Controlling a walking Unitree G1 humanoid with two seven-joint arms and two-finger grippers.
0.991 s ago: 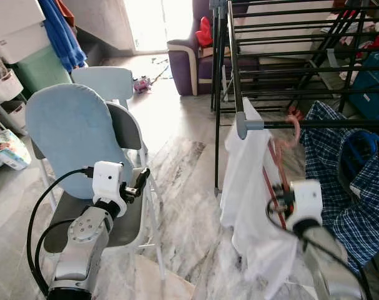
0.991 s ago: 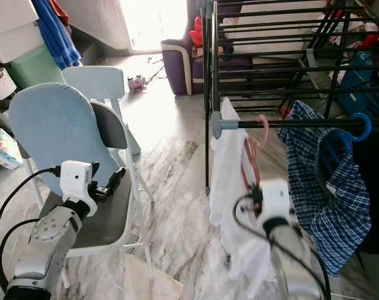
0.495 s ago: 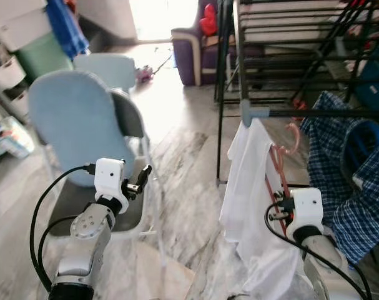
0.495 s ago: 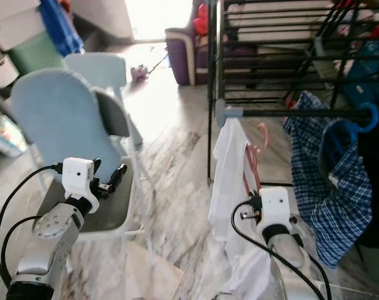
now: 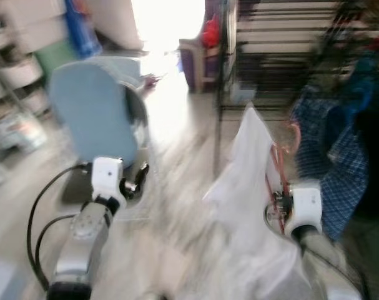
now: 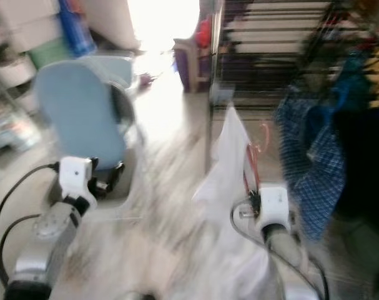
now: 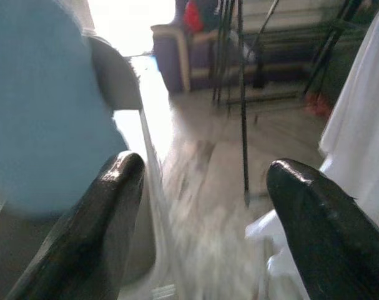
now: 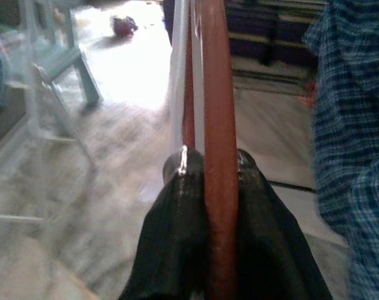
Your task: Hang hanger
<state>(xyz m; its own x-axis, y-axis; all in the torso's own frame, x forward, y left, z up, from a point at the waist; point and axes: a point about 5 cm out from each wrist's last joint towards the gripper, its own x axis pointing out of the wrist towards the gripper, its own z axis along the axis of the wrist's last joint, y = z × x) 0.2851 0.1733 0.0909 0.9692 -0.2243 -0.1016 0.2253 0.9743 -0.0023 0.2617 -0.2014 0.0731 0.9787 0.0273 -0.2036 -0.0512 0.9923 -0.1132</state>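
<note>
Gripping the thin red plastic hanger [image 8: 217,125] draped with a white shirt [image 5: 242,187], the right gripper [image 8: 208,172] fingers clamp it beside the blue checked shirt [image 8: 348,112]; left gripper [image 7: 198,181] fingers are spread apart.

**Hanger — state and pose**

Red hanger [image 8: 217,144] carries a white shirt [image 5: 248,187]; stands roughly upright, hook [image 5: 294,134] uppermost; sloping side arm pinched between the right gripper [image 8: 209,172] fingers — head views blurred; hook's contact with anything undeterminable.

Blurred head stereo, two wrist close-ups
</note>
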